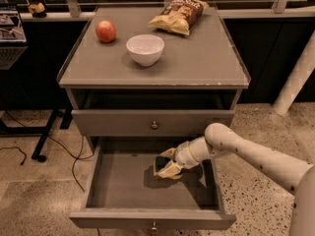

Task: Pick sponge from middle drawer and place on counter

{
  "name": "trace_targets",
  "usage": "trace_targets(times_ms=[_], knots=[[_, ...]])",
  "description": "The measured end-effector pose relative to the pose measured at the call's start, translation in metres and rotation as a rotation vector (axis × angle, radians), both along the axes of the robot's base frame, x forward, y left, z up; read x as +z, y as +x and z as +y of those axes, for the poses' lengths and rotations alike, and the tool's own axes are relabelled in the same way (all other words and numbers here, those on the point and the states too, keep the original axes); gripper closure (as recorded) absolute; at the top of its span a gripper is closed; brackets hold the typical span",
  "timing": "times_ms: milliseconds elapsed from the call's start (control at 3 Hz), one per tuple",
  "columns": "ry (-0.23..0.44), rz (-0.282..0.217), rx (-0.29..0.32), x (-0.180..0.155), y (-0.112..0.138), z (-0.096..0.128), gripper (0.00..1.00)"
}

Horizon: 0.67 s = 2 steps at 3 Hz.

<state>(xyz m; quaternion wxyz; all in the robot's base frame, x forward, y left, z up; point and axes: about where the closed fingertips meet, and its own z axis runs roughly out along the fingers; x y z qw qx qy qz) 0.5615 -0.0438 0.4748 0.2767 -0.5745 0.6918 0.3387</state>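
Flat grey middle drawer, inside it gripper jaws around wavy sponge

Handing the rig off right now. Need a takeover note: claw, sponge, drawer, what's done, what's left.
Claw: inside the open middle drawer, right of centre, shut on the sponge.
Sponge: between the fingers, over the drawer floor; cannot tell if it has left the floor.
Counter: holds an apple, a white bowl and a chip bag; the front right looks free for the drop.
Done: drawer open, sponge grasped.
Left: lift it out, set it on the counter, release.
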Motion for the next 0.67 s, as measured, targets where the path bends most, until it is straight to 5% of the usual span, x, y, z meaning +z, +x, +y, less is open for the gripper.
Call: trace_targets(times_ms=[667], knots=[[-0.09, -0.12, -0.034, 0.113, -0.04, -0.007, 1.0]])
